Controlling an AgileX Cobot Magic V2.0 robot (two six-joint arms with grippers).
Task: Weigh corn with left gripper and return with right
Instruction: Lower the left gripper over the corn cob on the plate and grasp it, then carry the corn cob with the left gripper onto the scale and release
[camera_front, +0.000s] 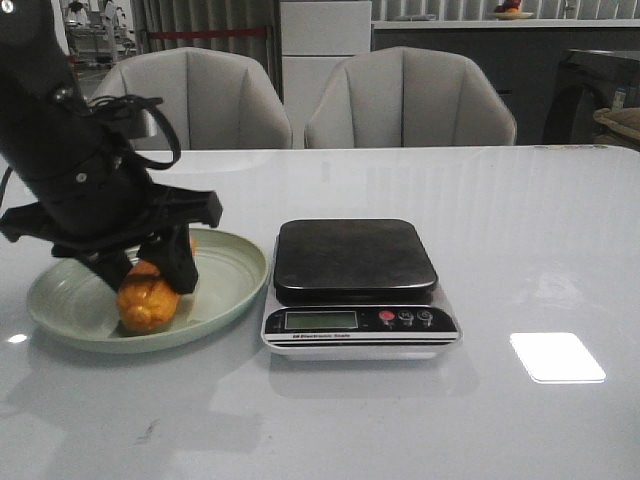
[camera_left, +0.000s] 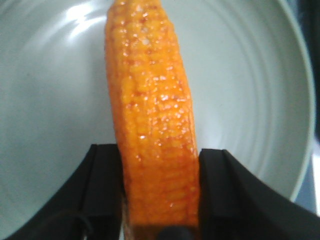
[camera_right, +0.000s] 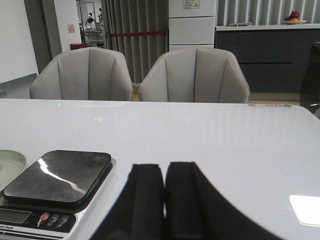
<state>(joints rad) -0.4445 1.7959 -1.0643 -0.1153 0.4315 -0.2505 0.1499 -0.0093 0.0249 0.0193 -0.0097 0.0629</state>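
Observation:
The orange-yellow corn (camera_front: 148, 305) lies in the pale green plate (camera_front: 232, 268) at the left of the table. My left gripper (camera_front: 150, 275) reaches down into the plate and its two black fingers press on both sides of the cob. In the left wrist view the corn (camera_left: 150, 100) runs between the fingers (camera_left: 102, 185) over the plate (camera_left: 250, 100). The cob still seems to rest on the plate. My right gripper (camera_right: 165, 172) is shut and empty, high over the table to the right of the scale; it does not show in the front view.
A black-topped kitchen scale (camera_front: 355, 260) with a small display and buttons stands just right of the plate; it also shows in the right wrist view (camera_right: 60, 175). Two grey chairs (camera_front: 410, 100) stand behind the white table. A bright light patch lies on the table at the right.

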